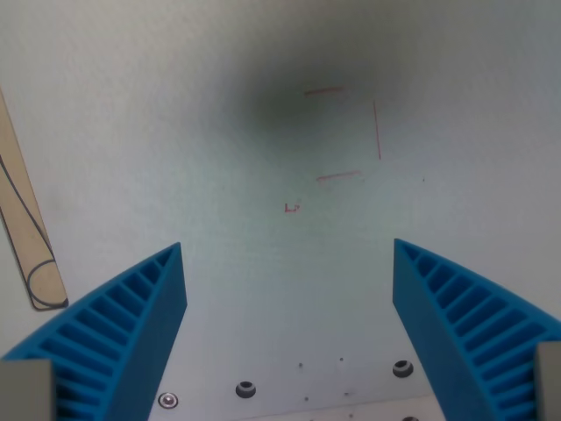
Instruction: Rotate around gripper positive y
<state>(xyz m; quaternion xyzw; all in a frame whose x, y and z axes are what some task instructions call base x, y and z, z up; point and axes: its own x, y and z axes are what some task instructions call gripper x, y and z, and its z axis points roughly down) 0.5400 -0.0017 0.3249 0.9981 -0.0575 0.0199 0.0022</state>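
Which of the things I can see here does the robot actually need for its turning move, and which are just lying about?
Part of the job:
- the claw, blue ribbed fingers spread open, holding nothing

Just lying about:
- wooden strip with a dark line, at the wrist view's left edge
- faint red marks on the white surface
- small screws near the bottom

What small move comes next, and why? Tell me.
Probably begin a slight tilt about the gripper's y axis. The jaws stand wide apart with nothing between them, only the white surface with faint red marks below, so nothing seems to block it.
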